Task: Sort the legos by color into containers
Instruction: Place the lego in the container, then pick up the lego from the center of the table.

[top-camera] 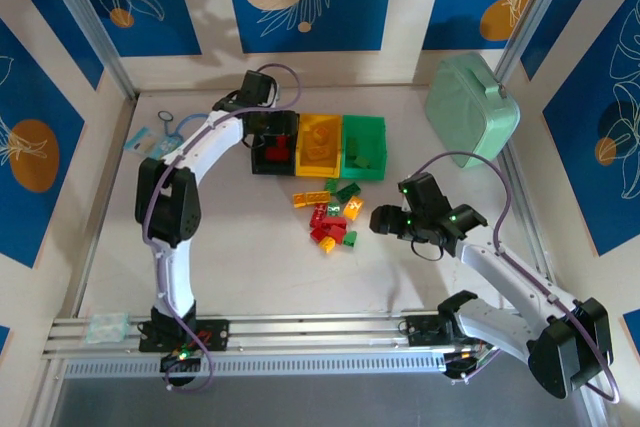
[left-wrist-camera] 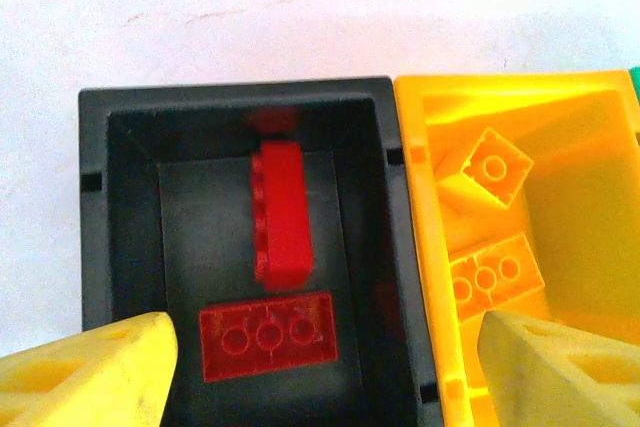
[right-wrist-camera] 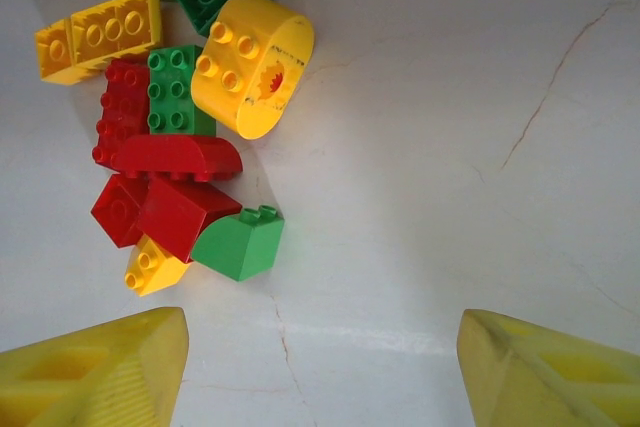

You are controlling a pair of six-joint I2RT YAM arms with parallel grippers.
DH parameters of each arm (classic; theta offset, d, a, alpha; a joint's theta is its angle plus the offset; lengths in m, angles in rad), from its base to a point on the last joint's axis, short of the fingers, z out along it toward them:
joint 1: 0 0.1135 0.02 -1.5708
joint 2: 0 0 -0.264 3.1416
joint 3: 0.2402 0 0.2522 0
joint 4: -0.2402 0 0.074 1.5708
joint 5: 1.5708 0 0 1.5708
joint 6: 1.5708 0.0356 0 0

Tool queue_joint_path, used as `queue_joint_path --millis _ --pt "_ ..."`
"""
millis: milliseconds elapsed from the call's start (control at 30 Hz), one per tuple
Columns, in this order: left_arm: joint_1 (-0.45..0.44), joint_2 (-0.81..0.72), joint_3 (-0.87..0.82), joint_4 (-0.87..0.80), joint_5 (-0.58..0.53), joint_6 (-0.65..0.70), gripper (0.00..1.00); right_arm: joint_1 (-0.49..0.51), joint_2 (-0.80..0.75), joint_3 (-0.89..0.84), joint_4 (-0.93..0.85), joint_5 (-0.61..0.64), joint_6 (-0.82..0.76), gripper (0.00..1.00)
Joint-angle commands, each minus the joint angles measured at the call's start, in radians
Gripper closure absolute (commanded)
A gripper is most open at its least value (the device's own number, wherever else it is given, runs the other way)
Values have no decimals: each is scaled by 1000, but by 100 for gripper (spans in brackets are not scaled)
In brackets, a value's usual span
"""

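Two red legos (left-wrist-camera: 268,339) are inside the black container (left-wrist-camera: 95,247).

Top external: high at the near edge, overlooking the whole white table (top-camera: 250,267). Left wrist: close above the black rectangular plastic bin (left-wrist-camera: 95,247). Right wrist: close above the coloured plastic bricks (right-wrist-camera: 175,157). Both lie mid-frame overhead.

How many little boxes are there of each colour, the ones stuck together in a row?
black bin: 1
yellow bin: 1
green bin: 1
Total: 3
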Motion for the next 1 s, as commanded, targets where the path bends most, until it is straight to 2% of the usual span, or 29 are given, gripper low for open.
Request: queue_joint_path --millis 0,433,600,967 --pt "4 -116 -81 16 12 -5 23 16 18 32 -15 -1 11 28" --pt "-22 -491 -571 184 50 -55 25 65 212 161 -24 23 3 25" --pt "-35 -611 -716 195 43 -70 26 67 356 271 -58 29 4 21" --pt "-48 -780 -949 222 54 -110 27 72 714 537 -158 72 60 24"
